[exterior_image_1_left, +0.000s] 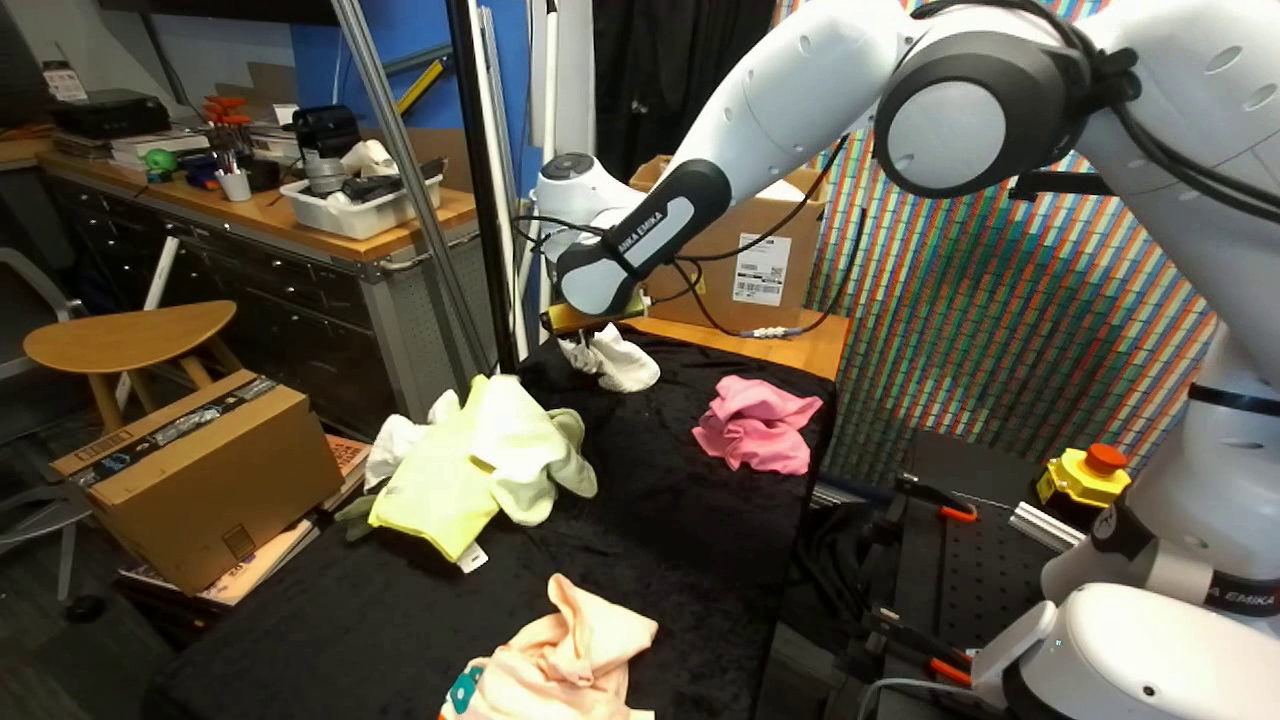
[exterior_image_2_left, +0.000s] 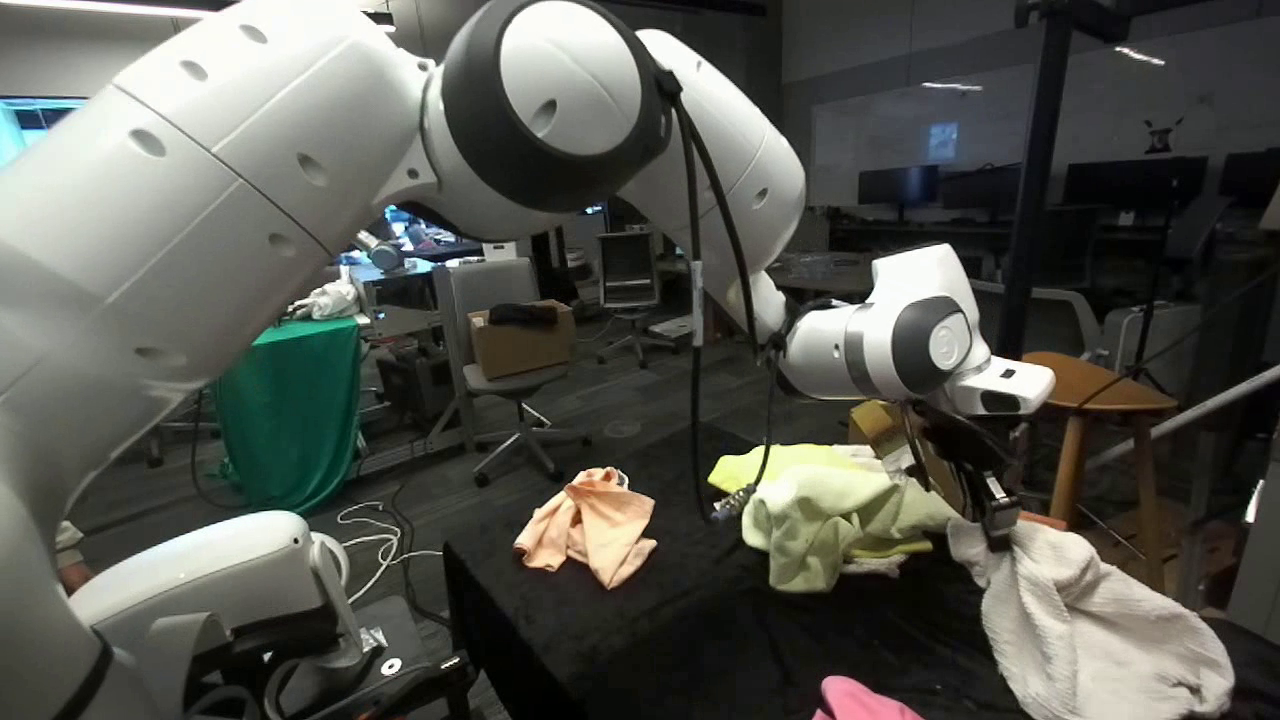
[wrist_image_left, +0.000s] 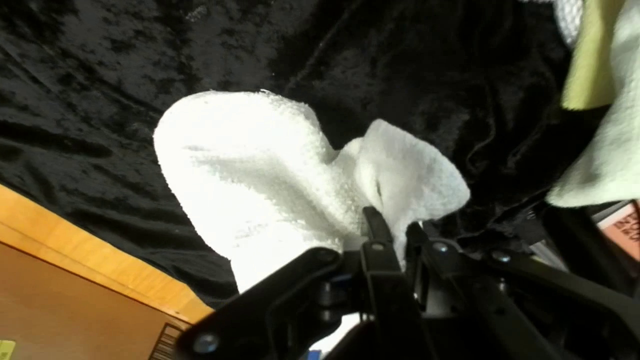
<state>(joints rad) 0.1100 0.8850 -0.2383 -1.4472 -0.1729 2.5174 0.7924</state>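
Hand (wrist_image_left: 393, 220), at the white cloth (wrist_image_left: 265, 175): nearly closed, holding a pinched fold. White cloth: over the black-covered bench (exterior_image_1_left: 650, 545). Near the white cloth: yellow cloth (exterior_image_1_left: 435, 490) and pale green cloth (exterior_image_2_left: 825, 520), heaped together; pink cloth (exterior_image_1_left: 757, 425), crumpled. Well apart from it: peach cloth (exterior_image_1_left: 575, 650), likewise.

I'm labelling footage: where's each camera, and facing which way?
An exterior view: beside the arm (picture right), looking over peach cloth toward white cloth.
An exterior view: opposite side (arm picture left), looking over pink cloth toward chair.
Wrist view: at gripper, looking down on white cloth; fingers show.
Both exterior views share arm and these cloths.
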